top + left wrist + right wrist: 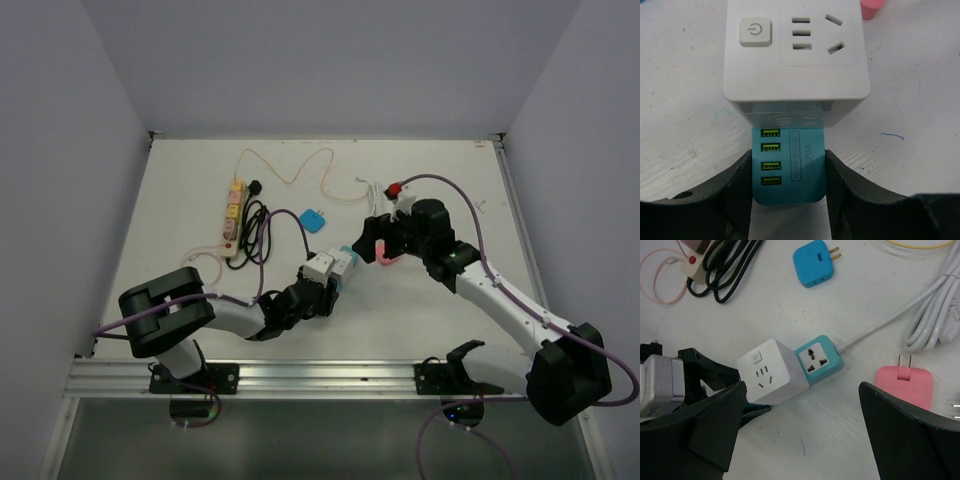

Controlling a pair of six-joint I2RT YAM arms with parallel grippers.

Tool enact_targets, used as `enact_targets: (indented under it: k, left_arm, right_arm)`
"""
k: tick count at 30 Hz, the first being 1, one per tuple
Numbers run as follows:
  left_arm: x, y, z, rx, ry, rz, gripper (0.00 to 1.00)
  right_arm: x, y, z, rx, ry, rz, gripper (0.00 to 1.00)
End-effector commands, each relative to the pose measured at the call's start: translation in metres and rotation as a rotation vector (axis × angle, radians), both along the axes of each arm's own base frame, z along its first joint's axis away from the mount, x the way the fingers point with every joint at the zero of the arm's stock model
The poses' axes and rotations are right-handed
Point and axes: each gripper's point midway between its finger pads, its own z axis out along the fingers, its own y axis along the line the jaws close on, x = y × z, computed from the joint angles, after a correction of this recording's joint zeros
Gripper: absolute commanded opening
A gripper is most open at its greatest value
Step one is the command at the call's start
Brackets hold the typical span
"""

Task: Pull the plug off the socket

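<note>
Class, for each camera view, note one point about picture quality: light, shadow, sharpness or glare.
Top external: flat, even light, the table pale, shadows only faint under the arms. Left wrist: white cube sharp, the print on the teal block readable; fingers nearly featureless black. Right wrist: pink plug crisp; near fingers dark, with little detail.

The table (910,100) is showing a matt white top, faintly scuffed and pen-marked. The white cube (795,50) is looking like smooth satin plastic, and the teal socket (787,165) under it is giving off a slightly glossier plastic sheen. The pink plug (905,385) and the blue plug (813,262) are looking like smooth matt plastic, their bare metal prongs catching light. The left fingers (715,200) are showing dull black plastic. The black cord (732,270) is looking rubbery, the white cable (932,315) smooth and slightly shiny. The near rail (320,375) is gleaming as brushed metal.
</note>
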Motion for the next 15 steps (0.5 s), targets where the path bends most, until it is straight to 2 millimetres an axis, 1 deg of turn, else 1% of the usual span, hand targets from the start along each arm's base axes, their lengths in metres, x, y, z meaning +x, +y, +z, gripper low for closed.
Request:
enact_targets:
  k: [1,2,3,4,5,6,7,9,10,12,13,15]
  left_arm:
    - [-0.006,0.002,0.002,-0.003,-0.002,-0.038,0.00]
    - [-0.007,0.002,0.003,-0.007,-0.003,-0.039,0.00]
    - [-0.007,0.002,0.003,-0.006,-0.005,-0.042,0.00]
    - [-0.007,0.001,0.004,-0.011,-0.005,-0.048,0.00]
    - [-0.008,0.002,0.005,-0.011,-0.006,-0.050,0.00]
    - [-0.008,0.001,0.006,-0.014,-0.007,-0.053,0.00]
    - [-0.009,0.000,0.007,-0.018,-0.006,-0.058,0.00]
    - [-0.010,0.000,0.008,-0.020,-0.005,-0.062,0.00]
    - [-0.011,0.001,0.007,-0.020,0.000,-0.066,0.00]
    - [-0.011,0.001,0.009,-0.028,-0.002,-0.066,0.00]
    - [-0.012,0.002,0.009,-0.028,-0.001,-0.066,0.00]
    - [-0.013,0.003,0.010,-0.033,-0.001,-0.068,0.00]
  right_arm:
    - [-0.005,0.017,0.007,-0.028,-0.092,0.107,0.99]
    - [-0.008,0.021,0.009,-0.029,-0.098,0.123,0.99]
    - [-0.009,0.025,0.005,-0.040,-0.094,0.138,0.99]
    - [-0.014,0.032,0.005,-0.048,-0.101,0.165,0.99]
    - [-0.014,0.035,0.005,-0.057,-0.106,0.169,0.99]
    - [-0.016,0.038,-0.002,-0.073,-0.095,0.182,0.99]
    - [-0.021,0.046,-0.004,-0.083,-0.097,0.211,0.99]
    - [-0.022,0.052,-0.005,-0.106,-0.106,0.219,0.99]
    - [-0.026,0.059,-0.010,-0.123,-0.103,0.239,0.99]
    - [-0.024,0.062,-0.013,-0.147,-0.112,0.234,0.99]
    - [-0.025,0.066,-0.020,-0.166,-0.102,0.243,0.99]
    - [-0.024,0.069,-0.022,-0.181,-0.107,0.243,0.99]
